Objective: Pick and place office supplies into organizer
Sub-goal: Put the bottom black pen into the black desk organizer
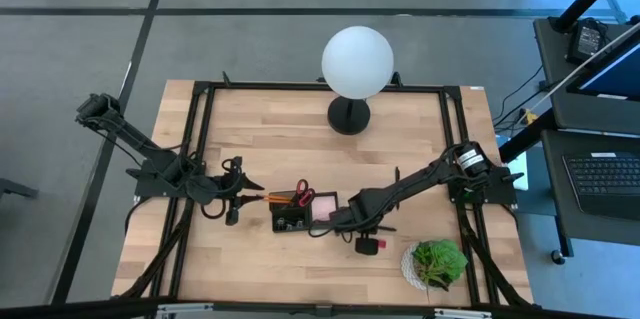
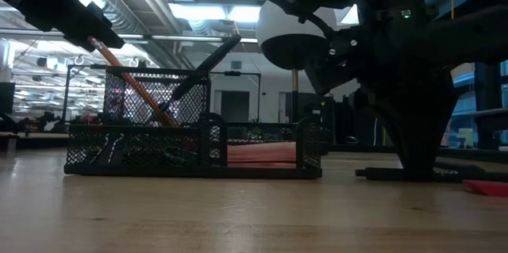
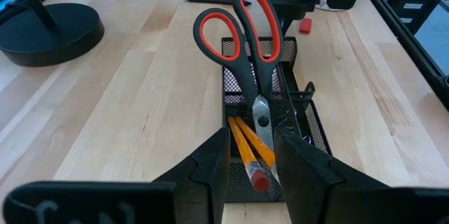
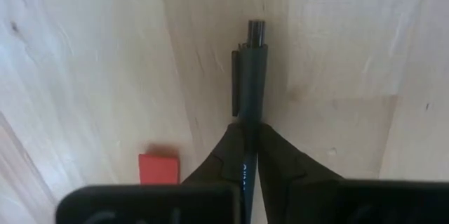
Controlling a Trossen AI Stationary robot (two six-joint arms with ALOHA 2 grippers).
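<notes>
The black mesh organizer [image 1: 290, 219] [image 2: 194, 146] sits mid-table. Red-handled scissors [image 3: 242, 34] and two orange pencils [image 3: 249, 150] stand tilted in its tall compartment, leaning on the rim. A pink sticky-note pad [image 1: 325, 202] lies in its low part. My left gripper [image 3: 252, 168] is open at the organizer's left end, with a finger on each side of the pencils' eraser ends. My right gripper [image 4: 250, 140] is down at the table, right of the organizer, shut on a black pen [image 4: 250, 69]. The red eraser [image 1: 368, 246] [image 4: 158, 168] lies beside it. My right gripper pinches the black pen between its two fingertips [image 4: 277, 154], partway along the barrel [image 4: 250, 115]. The clip and push-button end sticks out beyond them. The fingers come down from above and lie across the pen. In the low view the pen [image 2: 409, 174] lies flat on the table.
The white globe lamp [image 1: 357, 59] stands on its round black base [image 1: 348, 116] at the far middle of the table. A green potted plant [image 1: 437, 262] stands near the right front corner. Bare wood shows in front of the organizer and to the far left.
</notes>
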